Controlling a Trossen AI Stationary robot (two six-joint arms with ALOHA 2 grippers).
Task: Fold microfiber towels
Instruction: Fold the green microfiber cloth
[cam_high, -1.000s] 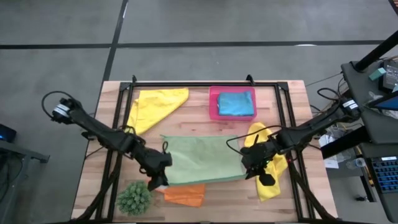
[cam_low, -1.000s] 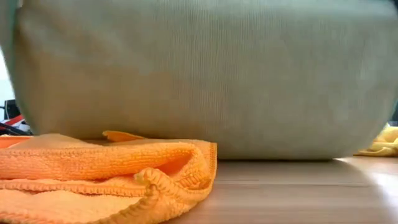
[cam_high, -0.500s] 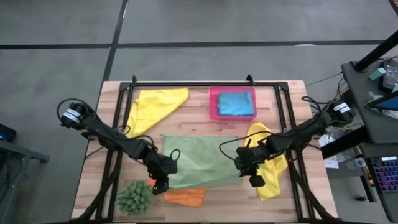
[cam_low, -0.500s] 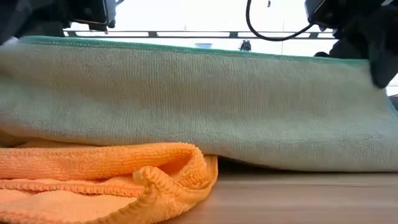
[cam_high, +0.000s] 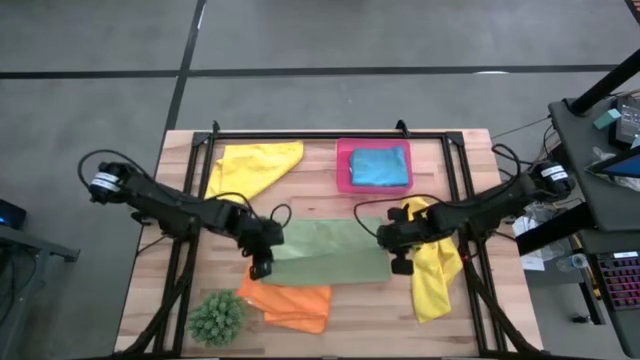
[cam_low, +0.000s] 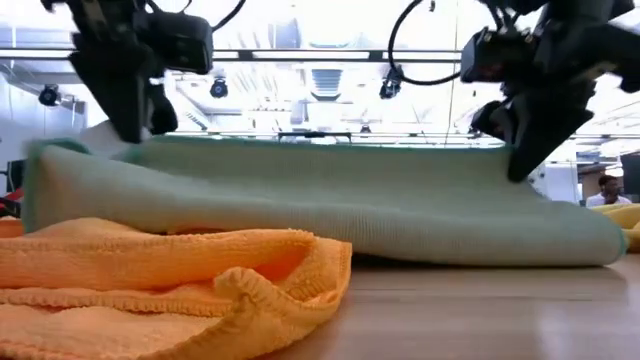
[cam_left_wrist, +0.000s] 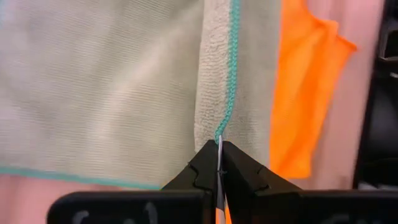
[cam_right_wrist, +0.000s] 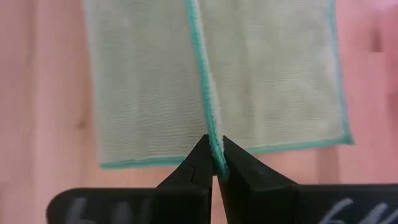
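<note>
The sage green towel (cam_high: 325, 255) lies doubled over at the table's middle. Its fold (cam_low: 330, 235) rests on the wood, and its left end lies on the orange towel (cam_high: 290, 305). My left gripper (cam_high: 262, 268) is shut on the upper layer's left end, and my right gripper (cam_high: 400, 262) is shut on its right end. One yellow towel (cam_high: 250, 170) lies at the far left, and another (cam_high: 432, 275) lies beside my right gripper. A turquoise blue towel (cam_high: 378, 165) lies in the pink tray (cam_high: 343, 165). My left gripper pinches the teal-stitched edge (cam_left_wrist: 219, 134) of the upper layer at its left end, between its two fingers, slanting down from above. The edge runs straight away from the fingers and is held a little above the lower layer. My right gripper pinches the same teal-stitched edge (cam_right_wrist: 213, 144) at its right end, between its two fingers, slanting down from above. The edge stretches nearly straight toward the other gripper (cam_low: 130, 125), and the cloth below it drapes to the fold on the table.
A spiky green plant ball (cam_high: 215, 318) sits at the near left corner. Black frame rails (cam_high: 195, 200) run along the table's left, right and far sides. Bare wood (cam_high: 360, 315) lies near the front edge, between the orange towel and the yellow one.
Both grippers, still shut on the green towel's edge, have moved toward the far edge and down. The held edge has come over the rest of the towel, which now lies folded over. Its fold has drawn back from the near edge, uncovering more of the orange towel.
</note>
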